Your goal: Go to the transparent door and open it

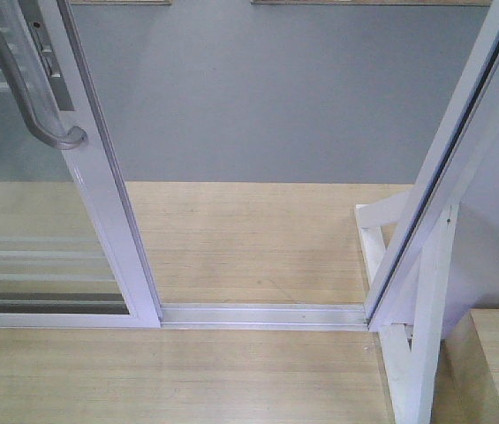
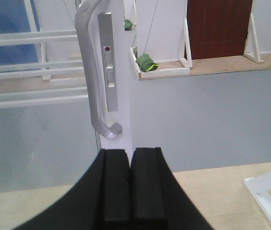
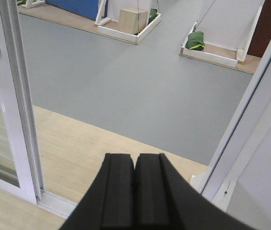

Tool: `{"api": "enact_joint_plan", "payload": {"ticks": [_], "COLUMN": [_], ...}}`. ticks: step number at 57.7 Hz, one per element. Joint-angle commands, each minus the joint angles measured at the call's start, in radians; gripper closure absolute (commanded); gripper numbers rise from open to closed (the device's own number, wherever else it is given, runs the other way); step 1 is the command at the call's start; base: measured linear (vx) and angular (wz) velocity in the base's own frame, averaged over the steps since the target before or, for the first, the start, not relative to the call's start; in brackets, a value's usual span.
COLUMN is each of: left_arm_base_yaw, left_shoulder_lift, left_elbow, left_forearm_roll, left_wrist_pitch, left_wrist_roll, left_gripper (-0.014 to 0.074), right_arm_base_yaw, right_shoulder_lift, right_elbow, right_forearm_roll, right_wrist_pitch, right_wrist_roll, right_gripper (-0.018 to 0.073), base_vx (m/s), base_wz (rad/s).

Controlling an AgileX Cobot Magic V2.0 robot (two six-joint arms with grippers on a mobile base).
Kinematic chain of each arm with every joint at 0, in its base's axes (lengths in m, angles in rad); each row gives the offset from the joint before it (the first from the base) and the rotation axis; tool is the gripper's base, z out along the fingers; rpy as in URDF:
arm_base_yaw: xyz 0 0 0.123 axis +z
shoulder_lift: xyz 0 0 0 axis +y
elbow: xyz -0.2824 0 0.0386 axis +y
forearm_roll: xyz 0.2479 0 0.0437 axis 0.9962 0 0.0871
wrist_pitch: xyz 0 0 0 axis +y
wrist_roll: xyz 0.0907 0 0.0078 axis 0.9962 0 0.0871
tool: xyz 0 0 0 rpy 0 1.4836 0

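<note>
The transparent door (image 1: 46, 256) stands at the left of the front view, slid left so a gap shows between its white stile (image 1: 112, 208) and the right frame post (image 1: 448, 168). Its curved grey handle (image 1: 19, 84) is at the top left. In the left wrist view the handle (image 2: 91, 72) and lock plate (image 2: 109, 67) stand just ahead of my left gripper (image 2: 130, 153), which is shut and empty, apart from the handle. My right gripper (image 3: 135, 158) is shut and empty, facing the gap; the door's stile (image 3: 11, 105) is at its left.
The floor track (image 1: 262, 315) crosses the gap. A white triangular brace (image 1: 412, 300) stands by the right post. Beyond lie wooden flooring, grey floor (image 3: 140, 81), white-framed platforms with green bags (image 3: 195, 40), a cardboard box (image 3: 133, 20) and a dark red door (image 2: 219, 28).
</note>
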Motion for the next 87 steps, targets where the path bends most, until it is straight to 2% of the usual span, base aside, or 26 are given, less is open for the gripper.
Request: {"api": "enact_joint_plan", "payload": {"ticks": [1, 17, 21, 68, 75, 80, 87], "left_arm_base_yaw": [-0.004, -0.004, -0.004, -0.004, -0.004, -0.004, -0.004], "left_shoulder_lift": [-0.019, -0.169, -0.203, -0.212, -0.212, -0.212, -0.212], "left_elbow": [0.029, 0.421, 0.411, 0.414, 0.414, 0.414, 0.414], "left_forearm_roll": [-0.005, -0.010, 0.003, 0.018, 0.018, 0.018, 0.018], "left_wrist_pitch": [-0.137, -0.383, -0.313, -0.317, -0.317, -0.317, -0.317], "left_wrist_roll": [0.021, -0.076, -0.063, -0.073, -0.073, -0.073, -0.073], "left_gripper": [0.0594, 0.0594, 0.0594, 0.0594, 0.0594, 0.0594, 0.0594], "right_arm_base_yaw": [-0.004, -0.004, -0.004, -0.004, -0.004, -0.004, -0.004], "right_shoulder_lift": [0.013, 0.013, 0.013, 0.013, -0.034, -0.140, -0.255], "right_elbow": [-0.027, -0.027, -0.027, -0.024, 0.068, 0.199, 0.365], "right_forearm_roll": [0.002, 0.002, 0.002, 0.002, 0.001, 0.006, 0.048], "right_wrist_pitch": [-0.077, -0.077, -0.077, -0.078, -0.149, -0.254, -0.333], "right_wrist_roll": [-0.002, -0.002, -0.002, -0.002, -0.002, -0.002, 0.001], "right_gripper": [0.0559, 0.0559, 0.0559, 0.0559, 0.0559, 0.0559, 0.0559], "base_vx": [0.00, 0.00, 0.00, 0.00, 0.00, 0.00, 0.00], "base_wz": [0.00, 0.00, 0.00, 0.00, 0.00, 0.00, 0.00]}}
